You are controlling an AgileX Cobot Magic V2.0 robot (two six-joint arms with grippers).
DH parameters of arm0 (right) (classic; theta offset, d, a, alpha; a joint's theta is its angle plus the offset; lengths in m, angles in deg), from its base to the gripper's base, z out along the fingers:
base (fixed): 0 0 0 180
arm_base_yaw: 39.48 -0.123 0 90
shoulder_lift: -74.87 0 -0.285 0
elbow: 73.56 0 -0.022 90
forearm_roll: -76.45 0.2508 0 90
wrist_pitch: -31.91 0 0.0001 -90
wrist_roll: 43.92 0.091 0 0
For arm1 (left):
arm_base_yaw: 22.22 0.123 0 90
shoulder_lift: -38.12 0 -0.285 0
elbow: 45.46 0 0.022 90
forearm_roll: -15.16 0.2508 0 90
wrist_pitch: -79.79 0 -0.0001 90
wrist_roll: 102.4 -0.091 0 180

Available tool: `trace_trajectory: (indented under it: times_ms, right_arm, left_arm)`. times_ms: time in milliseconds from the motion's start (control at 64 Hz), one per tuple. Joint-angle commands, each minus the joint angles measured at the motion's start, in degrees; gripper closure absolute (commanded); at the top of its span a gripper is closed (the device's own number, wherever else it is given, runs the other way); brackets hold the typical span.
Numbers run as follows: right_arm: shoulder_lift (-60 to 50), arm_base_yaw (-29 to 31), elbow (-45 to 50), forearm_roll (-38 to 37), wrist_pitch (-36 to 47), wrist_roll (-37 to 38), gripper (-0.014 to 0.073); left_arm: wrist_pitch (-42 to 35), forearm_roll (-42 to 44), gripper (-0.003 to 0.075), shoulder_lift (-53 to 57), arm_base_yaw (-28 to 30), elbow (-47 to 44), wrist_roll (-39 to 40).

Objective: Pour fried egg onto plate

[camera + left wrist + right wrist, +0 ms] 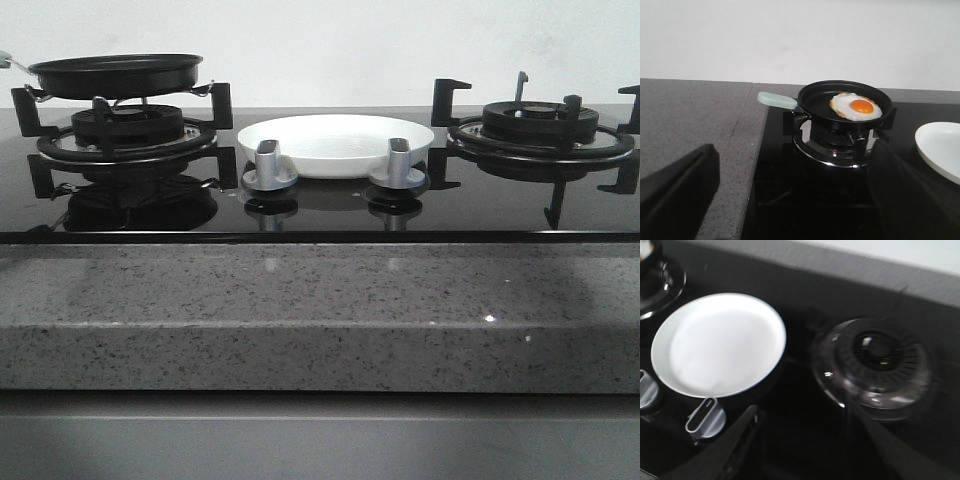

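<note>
The fried egg (pixel 856 106), white with an orange yolk, lies flat in a black frying pan (pixel 820 102) with a pale green handle (pixel 776 100). The pan (pixel 115 72) stands on the left burner; in the front view its rim hides the egg. The white plate (pixel 335 145) sits empty on the hob between the two burners; it also shows in the left wrist view (pixel 940 147) and the right wrist view (pixel 720 345). My left gripper (pixel 792 165) is open and empty, well short of the pan. My right gripper (pixel 800 412) is open and empty above the hob between plate and right burner. Neither arm shows in the front view.
Two silver knobs (pixel 268 165) (pixel 400 165) stand just in front of the plate. The right burner (pixel 540 130) with its black pan supports is bare; it also shows in the right wrist view (pixel 880 360). A speckled grey counter (pixel 300 320) runs in front of and left of the black glass hob.
</note>
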Motion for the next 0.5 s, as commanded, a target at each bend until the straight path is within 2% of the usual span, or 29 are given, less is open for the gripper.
trace_trajectory:
  times_ms: [0,94,312,484]
  right_arm:
    - [5.3,-0.9,-8.0,0.6,-2.6,-1.2,0.0225]
    - [13.2,-1.0,-16.6,1.1,-8.9,-3.1,0.0232]
    - [26.8,-1.0,-33.9,1.8,-18.9,-5.4,0.0342]
    - [35.3,-1.0,-44.4,2.0,-25.6,-6.4,0.0344]
  left_arm:
    - [-5.0,-0.3,0.0136,-0.6,-0.4,2.1,0.7]
    - [-5.0,-0.3,0.0136,-0.6,-0.4,2.1,0.7]
    - [-5.0,-0.3,0.0136,-0.6,-0.4,2.1,0.7]
    - [-5.0,-0.3,0.0136,-0.6,-0.4,2.1,0.7]
